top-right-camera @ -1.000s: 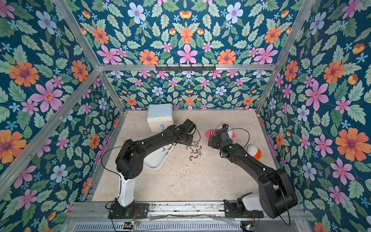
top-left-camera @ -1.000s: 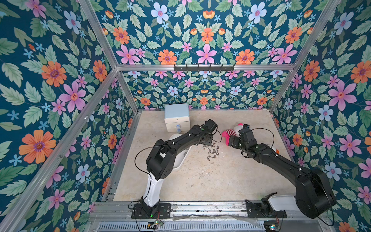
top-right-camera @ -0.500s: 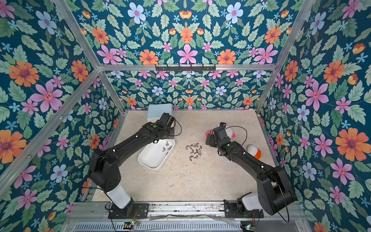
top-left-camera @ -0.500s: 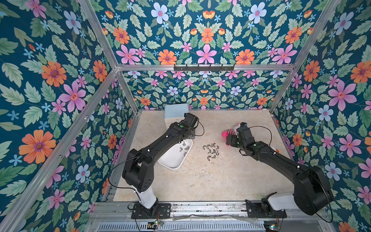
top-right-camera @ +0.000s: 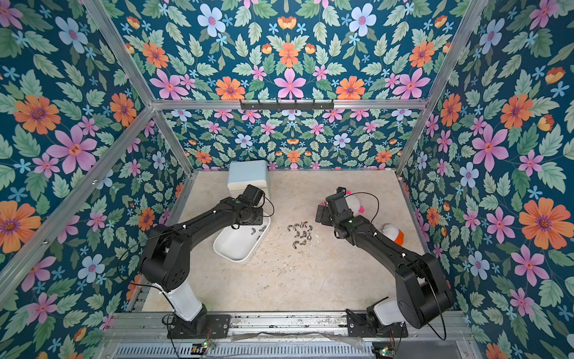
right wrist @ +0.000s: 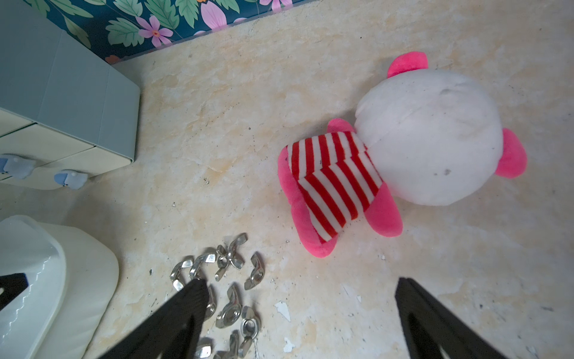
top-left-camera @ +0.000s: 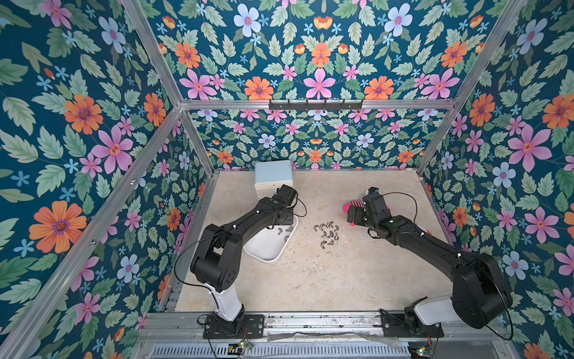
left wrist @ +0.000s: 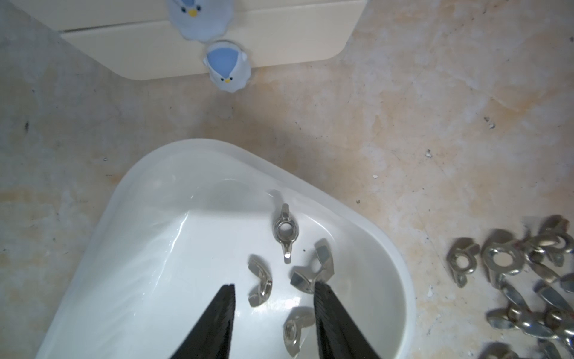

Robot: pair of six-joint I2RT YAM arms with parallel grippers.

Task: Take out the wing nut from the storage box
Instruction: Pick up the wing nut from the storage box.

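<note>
My left gripper [left wrist: 275,287] is open and empty, low inside the storage box [left wrist: 149,192], jaws straddling one wing nut [left wrist: 260,279] on the tub floor. I'd centre on it, descend straight and close across its wings, avoiding the neighbour nut [left wrist: 312,270] right beside one jaw. Then lift vertically over the rim toward the pile [left wrist: 512,270] on the desk [left wrist: 403,108].
</note>
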